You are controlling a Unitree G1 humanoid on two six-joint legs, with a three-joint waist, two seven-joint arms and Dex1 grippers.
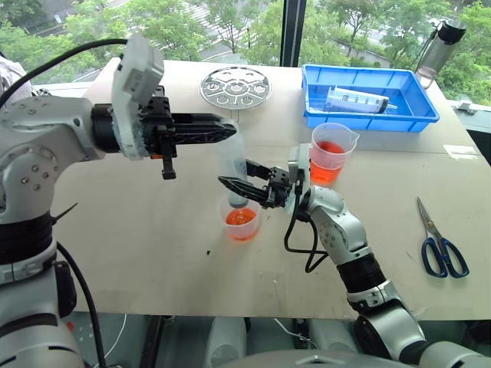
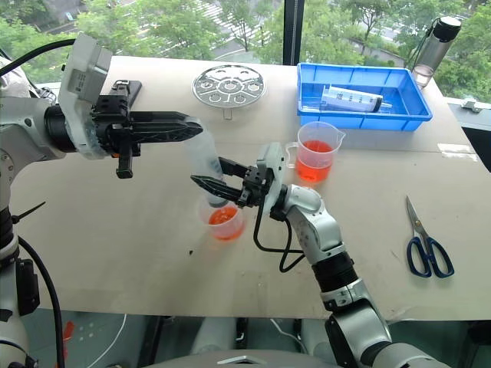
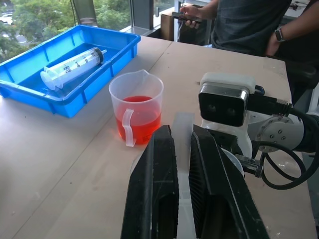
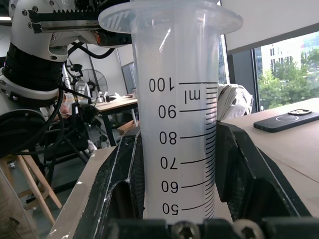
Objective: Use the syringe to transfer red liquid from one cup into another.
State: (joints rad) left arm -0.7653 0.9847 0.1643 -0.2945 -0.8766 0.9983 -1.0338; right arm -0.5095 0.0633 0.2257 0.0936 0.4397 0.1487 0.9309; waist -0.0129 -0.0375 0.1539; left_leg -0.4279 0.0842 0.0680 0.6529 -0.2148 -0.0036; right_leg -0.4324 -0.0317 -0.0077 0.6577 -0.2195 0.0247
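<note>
Syringe (image 1: pixel 235 165): upright over short cup (image 1: pixel 241 218), barrel clamped by our right end effector (image 1: pixel 239 186), plunger pinched by left end effector (image 1: pixel 222 129). Risk, we judge: uneven plunger push tilts syringe, spilling red liquid (image 1: pixel 240 218) on desk (image 1: pixel 153 245).

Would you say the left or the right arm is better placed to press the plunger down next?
Probably the left: the left claw grips the plunger above the syringe, whose barrel the right claw clamps over the short cup.
</note>
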